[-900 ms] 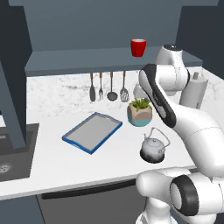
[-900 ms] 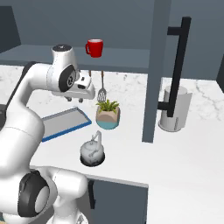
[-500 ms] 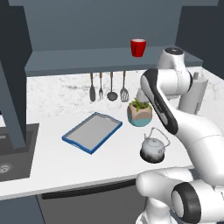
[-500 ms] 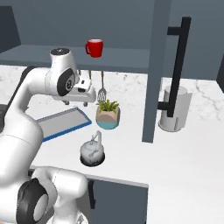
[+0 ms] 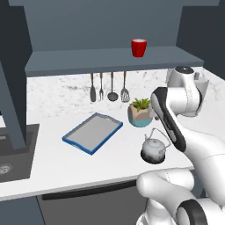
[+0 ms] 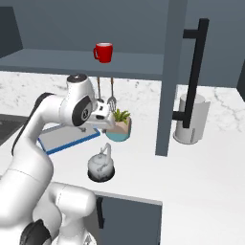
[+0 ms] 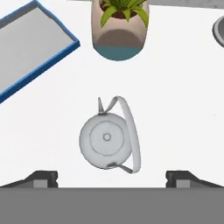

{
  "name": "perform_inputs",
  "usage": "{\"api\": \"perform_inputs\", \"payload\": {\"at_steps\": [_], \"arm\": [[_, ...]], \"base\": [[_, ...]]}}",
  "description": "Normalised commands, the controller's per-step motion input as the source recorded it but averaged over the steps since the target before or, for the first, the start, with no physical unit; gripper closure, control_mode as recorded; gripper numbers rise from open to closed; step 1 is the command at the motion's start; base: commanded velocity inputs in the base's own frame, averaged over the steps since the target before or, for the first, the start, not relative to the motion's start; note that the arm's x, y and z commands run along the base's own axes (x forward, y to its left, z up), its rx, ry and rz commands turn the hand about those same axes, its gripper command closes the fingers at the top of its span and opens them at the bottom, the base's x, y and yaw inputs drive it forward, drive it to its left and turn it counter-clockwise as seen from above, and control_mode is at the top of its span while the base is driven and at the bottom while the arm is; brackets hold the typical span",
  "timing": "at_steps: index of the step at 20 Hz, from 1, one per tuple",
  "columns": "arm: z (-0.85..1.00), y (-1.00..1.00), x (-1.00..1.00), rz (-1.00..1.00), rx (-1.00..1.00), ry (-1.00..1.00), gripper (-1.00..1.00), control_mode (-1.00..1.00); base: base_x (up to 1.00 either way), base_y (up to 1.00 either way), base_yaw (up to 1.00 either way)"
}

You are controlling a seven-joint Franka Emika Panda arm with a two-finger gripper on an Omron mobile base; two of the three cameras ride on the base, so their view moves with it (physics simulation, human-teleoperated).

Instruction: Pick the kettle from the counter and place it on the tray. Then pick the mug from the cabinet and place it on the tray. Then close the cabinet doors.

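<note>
While the arm has swung in over the kettle [image 7: 107,141] at frame centre, its fingers [image 7: 42,178] now stand wide apart, ready to descend for the grasp; blue-rimmed tray [image 7: 65,47] upper left.

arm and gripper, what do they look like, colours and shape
The arm is made of smooth, rounded glossy white segments with dark grey to black bands and caps at the joints. No cables show, but there is a small light logo on the dark wrist cap. The gripper ends in two small dark grey, blocky finger tips.
</note>
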Motion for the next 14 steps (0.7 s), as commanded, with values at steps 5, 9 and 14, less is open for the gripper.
{"api": "perform_inputs", "payload": {"at_steps": [5,9,14], "arm": [[-0.47,-0.3,0.19,0.06,-0.03,0.06,-1.0,-1.0],[-0.45,-0.19,0.37,0.02,-0.01,0.0,-1.0,-1.0],[-0.45,-0.15,0.45,0.0,0.0,0.0,-1.0,-1.0]], "base": [[0.0,0.0,0.0],[0.0,0.0,0.0],[0.0,0.0,0.0]]}}
